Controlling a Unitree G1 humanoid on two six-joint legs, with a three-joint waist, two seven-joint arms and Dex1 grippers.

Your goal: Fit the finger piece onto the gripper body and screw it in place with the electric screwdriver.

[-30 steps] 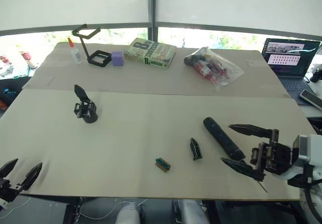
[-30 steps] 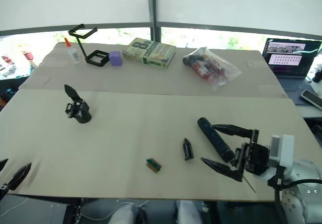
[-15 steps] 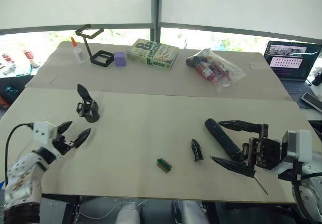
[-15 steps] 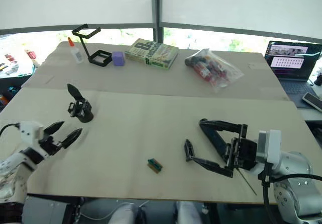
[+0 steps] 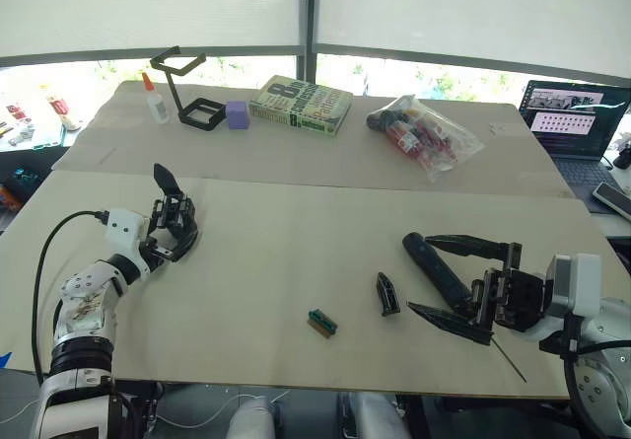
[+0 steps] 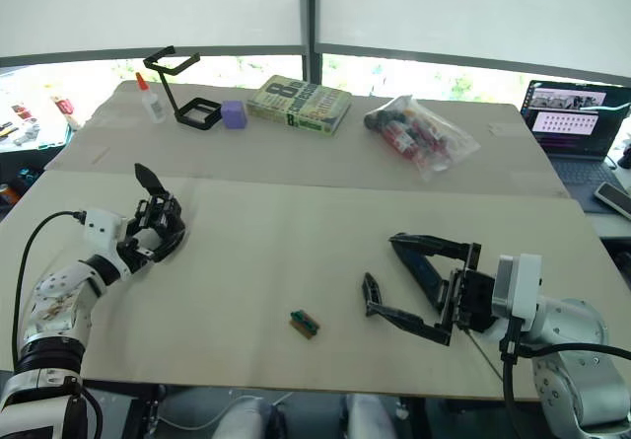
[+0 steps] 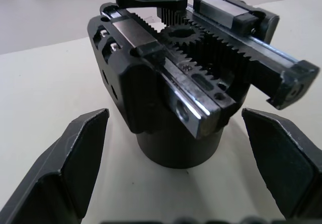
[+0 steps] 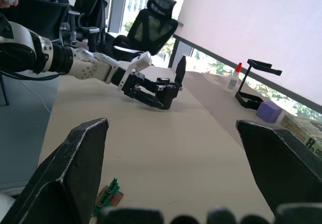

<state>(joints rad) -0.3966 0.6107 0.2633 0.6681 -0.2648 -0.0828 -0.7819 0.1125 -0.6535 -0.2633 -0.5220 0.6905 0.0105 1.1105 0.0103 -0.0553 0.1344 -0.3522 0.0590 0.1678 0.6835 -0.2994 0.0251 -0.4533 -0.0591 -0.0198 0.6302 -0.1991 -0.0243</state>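
The gripper body (image 5: 175, 218), a black block on a round base with one pointed finger up, stands at the table's left. My left gripper (image 7: 174, 114) is open around it, and both fingers (image 7: 70, 163) stand clear of its base. The finger piece (image 5: 385, 294) lies flat right of centre. To its right lies the electric screwdriver (image 5: 441, 273), its thin bit pointing at the near edge. My right gripper (image 5: 418, 273) is open and empty, well above the table.
A small green-and-brown block (image 5: 320, 323) lies near the front edge. Along the back stand a glue bottle (image 5: 156, 104), a black wire stand (image 5: 187, 89), a purple block (image 5: 237, 114), a book (image 5: 301, 105) and a plastic bag (image 5: 422, 133). A laptop (image 5: 572, 113) sits far right.
My left arm came up from the near-left table edge and brought its open gripper around the gripper body. My right gripper shifted slightly left, well above the table.
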